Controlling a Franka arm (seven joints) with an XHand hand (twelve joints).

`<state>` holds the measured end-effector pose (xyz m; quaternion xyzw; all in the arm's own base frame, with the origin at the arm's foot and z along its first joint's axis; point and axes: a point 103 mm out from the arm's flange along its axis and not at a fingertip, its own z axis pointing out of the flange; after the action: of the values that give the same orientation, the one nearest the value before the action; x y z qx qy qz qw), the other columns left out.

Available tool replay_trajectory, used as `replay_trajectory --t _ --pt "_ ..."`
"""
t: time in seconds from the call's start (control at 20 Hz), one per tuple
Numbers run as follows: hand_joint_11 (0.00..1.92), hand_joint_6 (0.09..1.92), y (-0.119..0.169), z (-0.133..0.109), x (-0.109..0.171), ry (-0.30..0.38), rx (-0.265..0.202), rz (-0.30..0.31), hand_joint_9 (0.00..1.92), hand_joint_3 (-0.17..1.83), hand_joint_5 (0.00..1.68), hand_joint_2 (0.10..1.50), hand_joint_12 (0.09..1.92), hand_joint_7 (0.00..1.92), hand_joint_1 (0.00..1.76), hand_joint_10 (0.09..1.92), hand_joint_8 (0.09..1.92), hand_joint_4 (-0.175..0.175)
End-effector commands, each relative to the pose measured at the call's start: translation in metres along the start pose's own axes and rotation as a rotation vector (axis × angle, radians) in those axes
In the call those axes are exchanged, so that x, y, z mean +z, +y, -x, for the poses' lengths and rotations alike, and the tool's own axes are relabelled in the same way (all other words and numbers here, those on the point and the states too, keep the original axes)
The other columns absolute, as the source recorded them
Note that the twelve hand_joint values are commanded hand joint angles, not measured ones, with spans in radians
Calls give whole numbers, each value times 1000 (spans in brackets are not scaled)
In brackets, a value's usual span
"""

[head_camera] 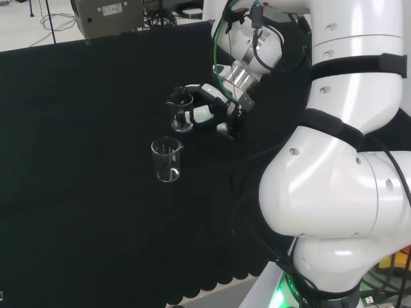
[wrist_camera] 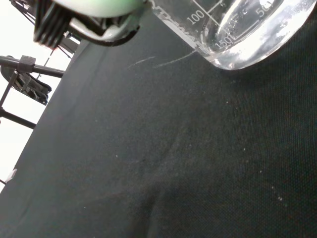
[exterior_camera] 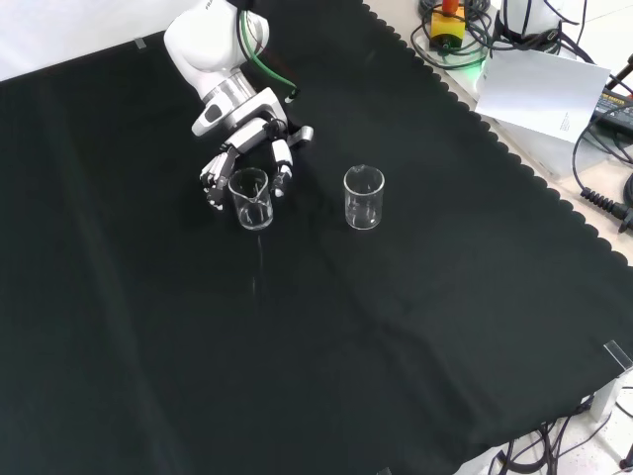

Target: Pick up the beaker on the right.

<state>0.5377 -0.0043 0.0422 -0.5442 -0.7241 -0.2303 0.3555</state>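
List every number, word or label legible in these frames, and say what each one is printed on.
"100": on the glass wall of the beaker close to the hand, wrist view.
"150": on the same beaker, lower on its scale, followed by a unit mark that I cannot read for sure.
A further number on that scale, cut by the picture's edge: not readable.
Label on the grey box behind the bench, head view: too small.
Other beaker: markings too small.

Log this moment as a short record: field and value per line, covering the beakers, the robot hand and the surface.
beakers: two clear glass, upright, apart
beaker at hand: farther one in head view, left one in front view
other beaker: stands free, untouched
robot hand: fingers curled round the beaker at hand
lifted: cannot tell; wrist view shows its base close to the cloth
surface: black cloth
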Motion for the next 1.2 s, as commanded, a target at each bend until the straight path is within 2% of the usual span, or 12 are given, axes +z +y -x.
replay_trajectory --t 0.05,0.4,0.55,0.7,0.8,1.2 --pt "136 87 2 0 4 34 7 2 536 588 527 562 1401 372 900 594 689 -33" --pt "146 87 5 -1 4 42 -8 -12 543 591 531 558 1398 378 892 592 688 -31" --pt "177 153 7 -3 3 58 -6 -11 585 593 595 556 1377 453 898 571 669 -19" --pt "223 604 6 -2 4 61 -6 -15 670 587 672 562 1358 560 934 525 655 4" --pt "241 797 6 -1 4 59 -6 -17 695 591 689 563 1354 589 956 516 662 12" --pt "273 915 7 0 7 34 3 -41 704 613 686 564 1342 585 1029 515 674 18"
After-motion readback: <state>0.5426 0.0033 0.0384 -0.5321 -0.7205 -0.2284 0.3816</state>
